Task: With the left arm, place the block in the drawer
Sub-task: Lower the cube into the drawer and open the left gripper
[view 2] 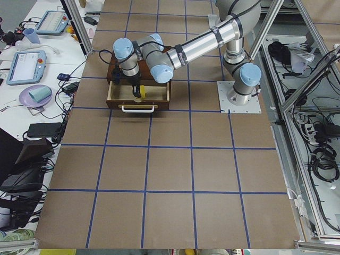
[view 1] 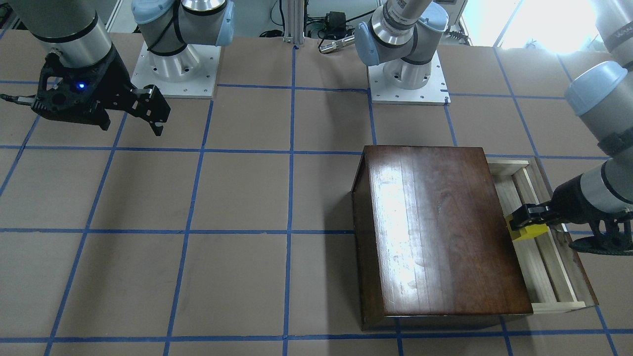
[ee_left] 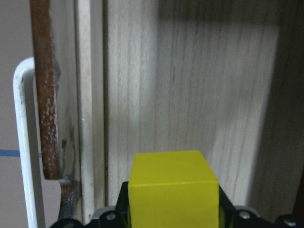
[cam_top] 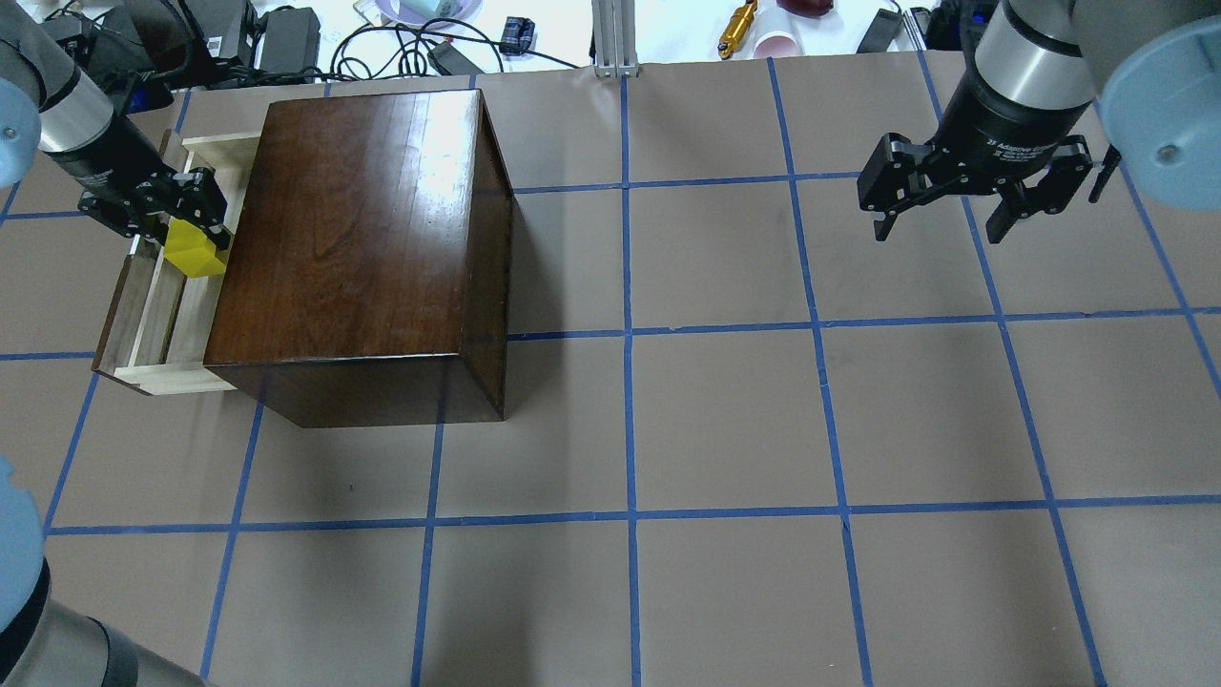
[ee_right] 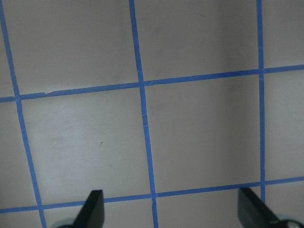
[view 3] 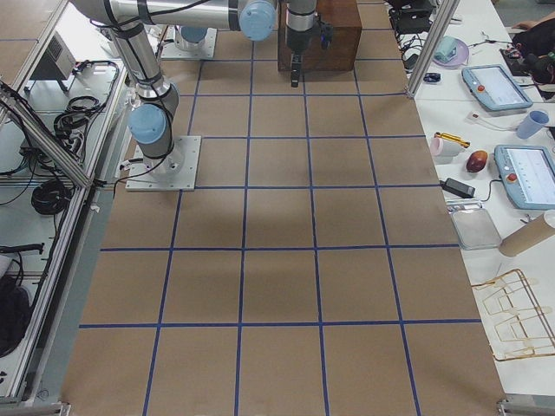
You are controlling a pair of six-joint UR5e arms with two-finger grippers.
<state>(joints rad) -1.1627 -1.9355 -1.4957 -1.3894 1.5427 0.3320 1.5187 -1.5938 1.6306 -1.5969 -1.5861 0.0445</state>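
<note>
Overhead exterior, on your left: the left fingers (cam_top: 212, 205) are clamped on the yellow block (cam_top: 194, 253), holding it over the open drawer (cam_top: 153, 315), just beside the left edge of the dark wooden box (cam_top: 362, 239). The left wrist view shows you the block against the pale drawer floor; whether it touches, you cannot tell. Further right lies the bench (cam_top: 725, 410) with its blue tape grid. At the right, the right fingers (cam_top: 885, 196) hang spread wide, gripping nothing.

Overhead and front cameras view the counter (cam_top: 725, 410) from opposite sides. The left wrist camera sits close above the drawer (ee_left: 180, 85).
</note>
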